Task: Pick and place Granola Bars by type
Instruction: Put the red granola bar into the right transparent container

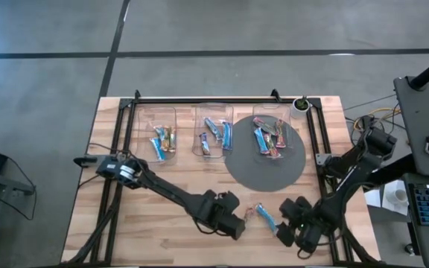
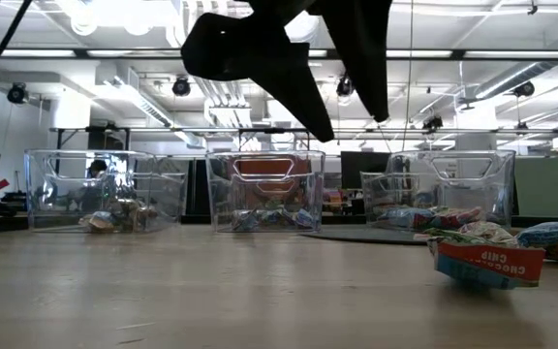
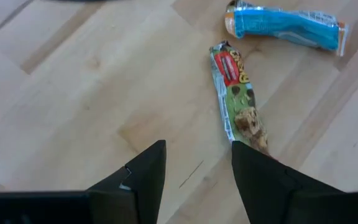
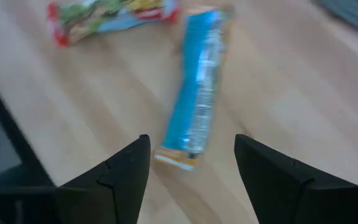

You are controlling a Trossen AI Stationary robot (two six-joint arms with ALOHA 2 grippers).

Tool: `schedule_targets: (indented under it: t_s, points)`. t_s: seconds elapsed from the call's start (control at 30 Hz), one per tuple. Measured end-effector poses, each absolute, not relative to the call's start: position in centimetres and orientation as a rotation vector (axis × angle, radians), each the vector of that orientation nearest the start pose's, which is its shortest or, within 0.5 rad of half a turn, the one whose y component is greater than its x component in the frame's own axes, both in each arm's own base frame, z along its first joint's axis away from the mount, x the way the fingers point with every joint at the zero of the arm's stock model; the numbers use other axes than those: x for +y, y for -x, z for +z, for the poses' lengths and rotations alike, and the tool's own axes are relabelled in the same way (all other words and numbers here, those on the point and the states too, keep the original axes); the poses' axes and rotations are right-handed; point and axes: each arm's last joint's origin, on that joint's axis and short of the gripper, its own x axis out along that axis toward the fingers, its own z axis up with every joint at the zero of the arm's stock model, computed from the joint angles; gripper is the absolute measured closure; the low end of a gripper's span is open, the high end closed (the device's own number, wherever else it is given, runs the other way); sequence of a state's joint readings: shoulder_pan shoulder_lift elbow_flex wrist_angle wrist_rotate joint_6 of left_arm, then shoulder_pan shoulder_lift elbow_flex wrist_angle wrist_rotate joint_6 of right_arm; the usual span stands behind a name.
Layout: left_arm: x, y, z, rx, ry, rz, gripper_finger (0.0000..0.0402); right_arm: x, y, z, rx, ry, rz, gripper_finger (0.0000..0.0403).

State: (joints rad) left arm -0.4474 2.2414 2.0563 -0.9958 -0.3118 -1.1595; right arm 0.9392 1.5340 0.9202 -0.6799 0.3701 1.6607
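Two granola bars lie flat on the wooden table near its front edge. One is a tan/green bar with a red mark (image 1: 250,213) (image 3: 238,102). The other is a bright blue bar (image 1: 267,219) (image 4: 197,112). My left gripper (image 1: 237,222) (image 3: 197,158) is open to the left of the tan/green bar. One fingertip (image 3: 253,162) hides that bar's near end. My right gripper (image 1: 287,227) (image 4: 191,155) is open to the right of the blue bar, which lies ahead of the gap between its fingers. In the low view my left gripper hangs above the table.
Three clear bins stand in a row at the far side: left (image 1: 162,134), middle (image 1: 214,134) and right (image 1: 274,132). Each holds several bars. The right bin stands on a round grey mat (image 1: 263,167). Bare wood lies between the bins and the grippers.
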Motion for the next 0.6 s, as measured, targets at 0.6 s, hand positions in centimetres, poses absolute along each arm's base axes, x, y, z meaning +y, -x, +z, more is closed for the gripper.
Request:
schedule_targets:
  t_s: [0.6]
  points:
    - [-21.1,-42.1,26.1,0.903,0.739,0.484,0.0236,21.6,-19.1,18.2,1.013,-0.271,-0.235,0.0179]
